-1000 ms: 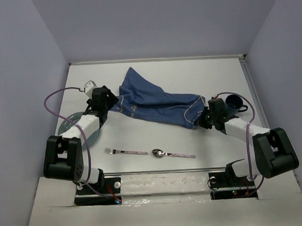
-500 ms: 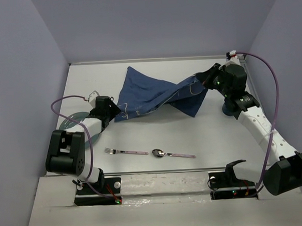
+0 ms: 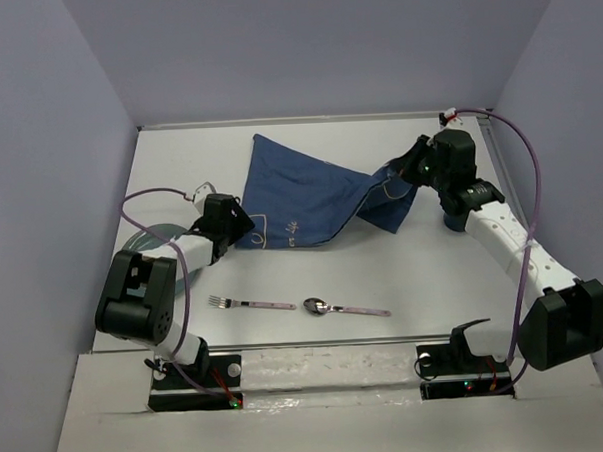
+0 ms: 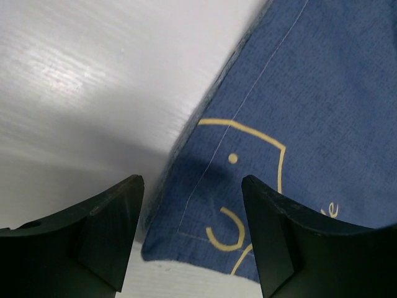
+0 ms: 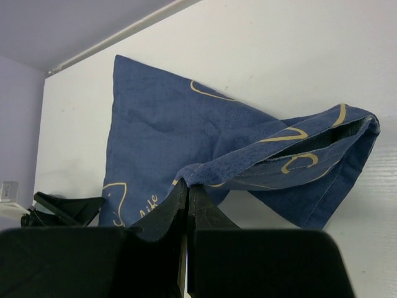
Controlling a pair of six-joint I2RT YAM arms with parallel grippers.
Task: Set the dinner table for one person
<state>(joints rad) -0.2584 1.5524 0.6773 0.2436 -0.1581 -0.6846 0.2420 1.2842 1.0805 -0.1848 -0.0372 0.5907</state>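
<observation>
1. Top view: the white tabletop [image 3: 434, 270] fills the enclosure. A blue cloth [image 3: 290, 201] lies on its far half, with a fork [image 3: 250, 304] and a spoon [image 3: 345, 308] nearer the front.
2. Left wrist: the left pincer [image 4: 192, 186] stands apart over the cloth's corner.
3. Right wrist: the right pincer [image 5: 187, 189] is clamped on a raised fold of the cloth.
</observation>
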